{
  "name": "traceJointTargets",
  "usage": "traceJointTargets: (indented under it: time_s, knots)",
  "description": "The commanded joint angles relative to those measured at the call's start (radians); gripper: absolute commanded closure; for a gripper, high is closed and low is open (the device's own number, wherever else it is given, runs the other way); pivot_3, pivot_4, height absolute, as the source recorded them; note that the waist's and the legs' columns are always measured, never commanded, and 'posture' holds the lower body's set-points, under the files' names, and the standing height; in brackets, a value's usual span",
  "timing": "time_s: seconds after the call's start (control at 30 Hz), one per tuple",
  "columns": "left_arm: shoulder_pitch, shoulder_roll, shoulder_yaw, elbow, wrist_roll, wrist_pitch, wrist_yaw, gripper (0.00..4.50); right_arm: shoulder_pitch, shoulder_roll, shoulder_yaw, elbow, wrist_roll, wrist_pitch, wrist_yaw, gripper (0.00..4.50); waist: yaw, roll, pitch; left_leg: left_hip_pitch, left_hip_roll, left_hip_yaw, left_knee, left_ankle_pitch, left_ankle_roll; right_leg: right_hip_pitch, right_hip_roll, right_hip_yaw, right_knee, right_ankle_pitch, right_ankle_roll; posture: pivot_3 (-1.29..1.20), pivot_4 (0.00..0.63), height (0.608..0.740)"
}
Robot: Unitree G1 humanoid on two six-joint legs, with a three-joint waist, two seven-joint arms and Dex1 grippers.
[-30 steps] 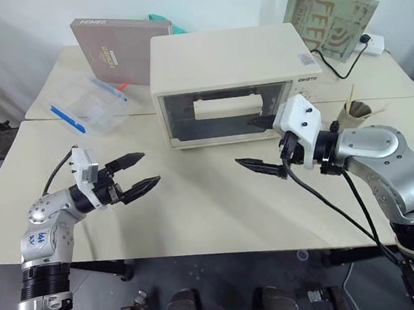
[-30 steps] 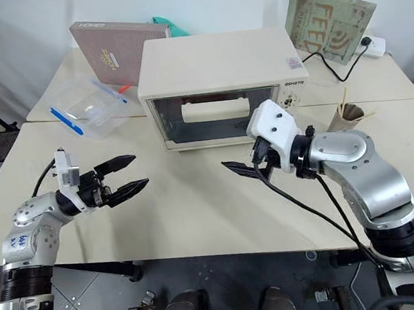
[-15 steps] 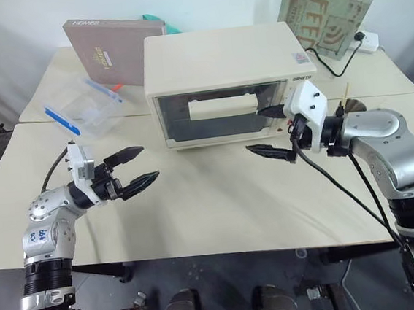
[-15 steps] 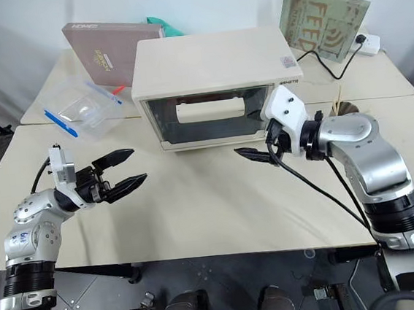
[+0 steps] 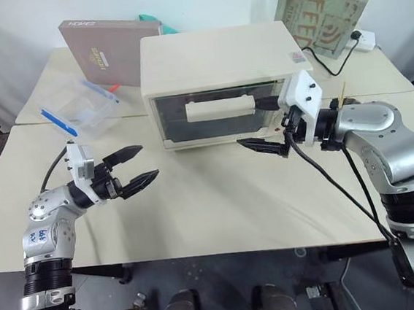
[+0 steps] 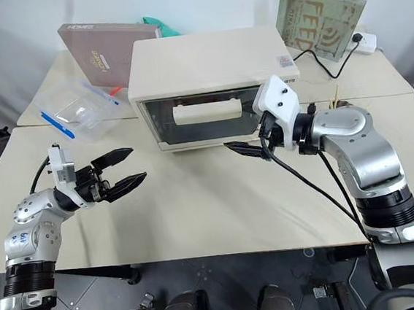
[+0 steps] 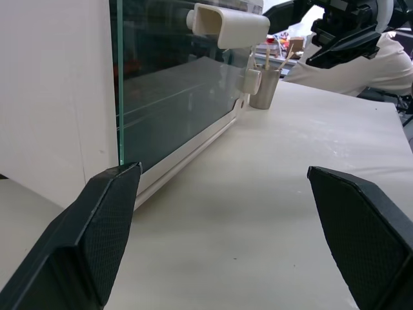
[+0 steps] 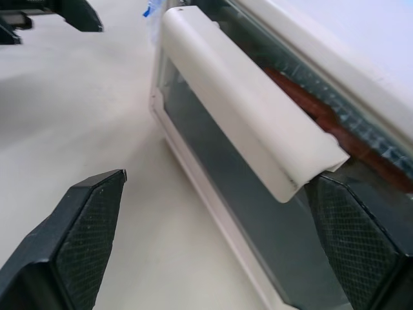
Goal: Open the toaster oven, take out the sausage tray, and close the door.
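Note:
The cream-white toaster oven [image 5: 213, 63] stands at the middle of the table, its glass door [image 5: 215, 121] shut and upright. My right gripper [image 5: 263, 125] is open at the door's right side, its fingers spread, one at the right end of the cream bar handle [image 8: 245, 110] and the other below, not touching it. Through the glass the sausage tray shows as a reddish-brown strip [image 8: 329, 123]. My left gripper [image 5: 146, 163] hovers open and empty over the table, left of the oven and pointing toward it.
A clear plastic box with blue clips [image 5: 78, 109] lies at the back left, a brown flat box [image 5: 108, 47] behind it. A cup of sticks [image 7: 263, 87] stands right of the oven. A greenish board [image 5: 321, 8] and a power socket [image 5: 361, 37] sit at the back right.
My right gripper has moved slightly forward from just in front of the oven door to the right end of the door handle. The left gripper has stayed put; the camera shifted.

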Motion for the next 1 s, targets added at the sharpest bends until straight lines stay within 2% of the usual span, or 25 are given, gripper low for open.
traceJointTargets:
  time_s: [0.03, 0.37, 0.5, 0.67, 0.87, 0.9, 1.0]
  knots:
    - [-0.030, 0.012, 0.019, 0.009, -0.001, -0.007, 0.003, 0.11, 0.011, -0.024, -0.012, -0.077, 0.036, 0.004, 0.040, 0.02, -0.001, 0.000, 0.000, 0.000, 0.000, 0.000, 0.000, 0.000, 0.000, 0.000, 0.000, 0.000, 0.000, 0.000, 0.000, 0.00, 0.150, 0.740]
    - [-0.123, 0.052, 0.044, 0.016, -0.081, 0.200, 0.031, 0.11, 0.080, -0.046, 0.004, -0.105, 0.007, -0.006, 0.061, 0.02, 0.000, 0.000, 0.000, 0.000, 0.000, 0.002, 0.001, 0.000, 0.000, -0.001, 0.000, 0.002, 0.000, 0.000, 0.000, 0.00, 0.150, 0.740]
    - [-0.181, 0.051, 0.078, 0.041, -0.124, 0.229, 0.013, 0.94, 0.102, -0.040, 0.024, -0.107, -0.013, -0.022, 0.055, 0.00, 0.000, 0.000, 0.000, 0.000, 0.000, 0.002, 0.001, 0.000, 0.000, -0.001, 0.000, 0.002, 0.001, 0.000, 0.000, 0.00, 0.150, 0.740]
    - [-0.215, 0.079, 0.083, 0.028, -0.185, 0.330, -0.061, 2.41, 0.117, -0.040, 0.046, -0.100, -0.032, -0.049, 0.052, 0.00, 0.000, 0.000, 0.000, 0.000, 0.000, 0.002, 0.001, 0.000, 0.000, -0.001, 0.000, 0.003, 0.001, 0.000, 0.000, 0.00, 0.150, 0.740]
    - [-0.236, 0.068, 0.046, 0.044, -0.157, 0.339, -0.088, 4.25, 0.120, -0.029, 0.049, -0.115, -0.032, -0.045, 0.045, 0.00, 0.000, -0.001, 0.000, 0.000, 0.000, 0.002, 0.001, 0.000, 0.000, -0.001, 0.000, 0.003, 0.001, 0.000, 0.000, 0.00, 0.150, 0.740]
    - [-0.242, 0.061, 0.040, 0.051, -0.150, 0.332, -0.090, 4.47, 0.118, -0.027, 0.047, -0.119, -0.030, -0.040, 0.043, 0.00, 0.000, -0.001, 0.000, 0.000, 0.000, 0.002, 0.001, 0.000, 0.000, -0.001, 0.000, 0.003, 0.001, 0.000, 0.000, 0.00, 0.150, 0.740]
    - [-0.273, 0.036, 0.023, 0.097, -0.126, 0.297, -0.088, 4.47, 0.117, -0.028, 0.046, -0.125, -0.028, -0.034, 0.042, 0.00, 0.002, -0.001, 0.000, 0.000, 0.000, 0.002, 0.002, 0.000, 0.000, -0.001, 0.000, 0.003, 0.001, 0.000, 0.000, 0.00, 0.150, 0.740]
